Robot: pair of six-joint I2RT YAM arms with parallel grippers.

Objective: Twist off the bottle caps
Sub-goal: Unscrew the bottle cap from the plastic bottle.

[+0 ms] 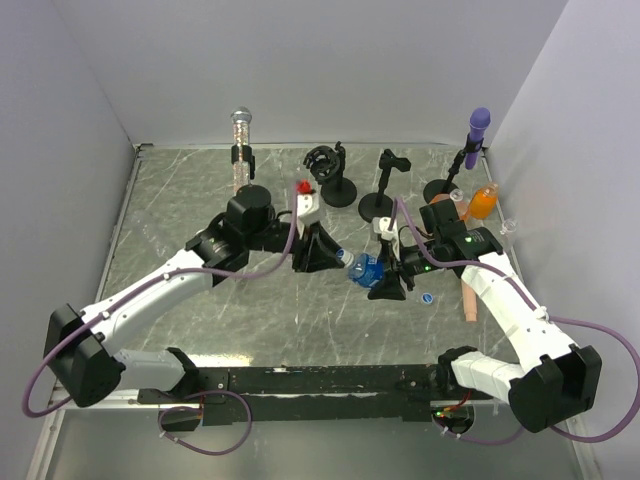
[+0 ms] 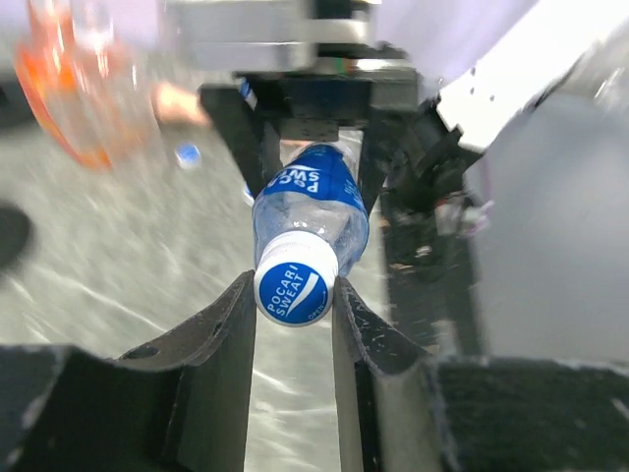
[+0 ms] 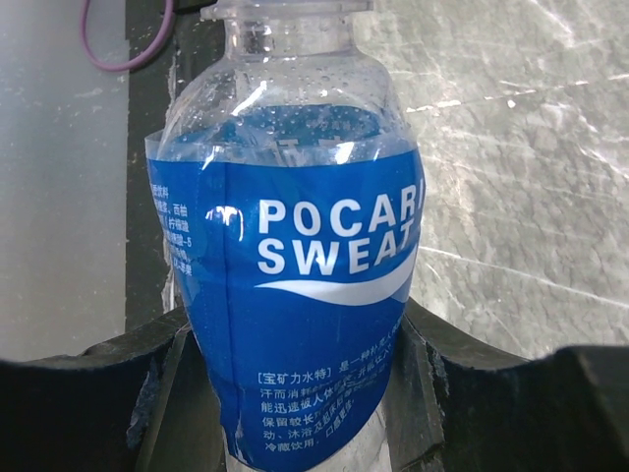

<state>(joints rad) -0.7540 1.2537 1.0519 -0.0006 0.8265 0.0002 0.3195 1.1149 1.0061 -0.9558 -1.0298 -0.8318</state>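
A blue-labelled clear bottle (image 1: 362, 268) is held off the table between both grippers. My right gripper (image 1: 385, 285) is shut on its body; the label fills the right wrist view (image 3: 295, 275) between the jaws (image 3: 295, 393). The cap lies past that view's top edge. My left gripper (image 1: 325, 255) is shut on the blue bottle cap (image 2: 295, 280); both fingers touch its sides (image 2: 295, 295). The bottle (image 2: 313, 197) runs away from the cap toward the right gripper.
A loose blue cap (image 1: 427, 297) lies on the table by the right gripper. An orange bottle (image 1: 482, 202) and a clear bottle (image 1: 458, 198) sit at the right. Black stands (image 1: 337, 190), a silver microphone (image 1: 240, 125) and a purple microphone (image 1: 479, 122) line the back.
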